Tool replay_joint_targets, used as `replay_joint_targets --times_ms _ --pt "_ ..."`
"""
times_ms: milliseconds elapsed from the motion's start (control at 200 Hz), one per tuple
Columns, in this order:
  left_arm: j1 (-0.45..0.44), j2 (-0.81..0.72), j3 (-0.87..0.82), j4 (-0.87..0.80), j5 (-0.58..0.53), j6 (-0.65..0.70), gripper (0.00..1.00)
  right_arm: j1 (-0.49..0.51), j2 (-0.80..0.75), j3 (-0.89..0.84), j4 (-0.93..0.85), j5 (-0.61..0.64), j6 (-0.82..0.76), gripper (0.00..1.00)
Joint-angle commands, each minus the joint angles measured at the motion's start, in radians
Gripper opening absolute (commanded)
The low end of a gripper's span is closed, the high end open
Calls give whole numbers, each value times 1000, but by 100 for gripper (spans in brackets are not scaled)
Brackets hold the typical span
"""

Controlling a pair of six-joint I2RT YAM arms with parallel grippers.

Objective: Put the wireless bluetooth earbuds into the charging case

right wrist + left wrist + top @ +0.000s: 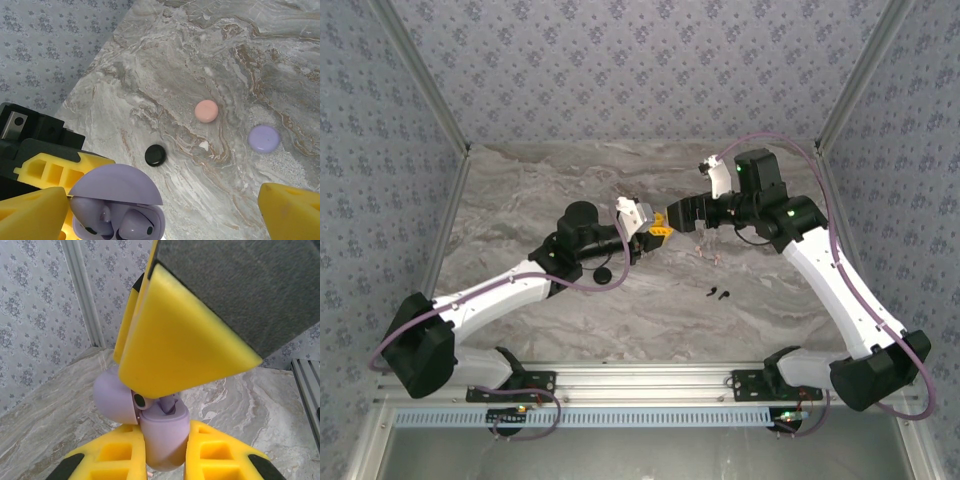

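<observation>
- Between the closed fingers of the left gripper [658,226] we see the purple case [161,437] pinched firmly, its lid [115,186] swung open.
- On either side of it the right gripper [160,212] hangs spread wide, holding nothing.
- We judge seating to be the step in hand: steady the case, press each piece straight down its well, and stay off the lid.
- Two pale purple earbuds [131,225] sit in the wells, which face the right wrist. Their long axes seem to run down into the case.
- Well apart on the table [570,190] lies a black pair [720,294], too small to tell its heading.
</observation>
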Motion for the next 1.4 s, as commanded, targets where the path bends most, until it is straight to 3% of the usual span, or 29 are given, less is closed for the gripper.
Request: replay_joint_targets --times_ms 0,1394 --pt "-5 3 25 40 -5 -3 0 -3 -25 2 -23 -21 -8 100" --pt "-6 -12 9 57 -16 -10 0 -23 -28 -24 -59 2 -7 100"
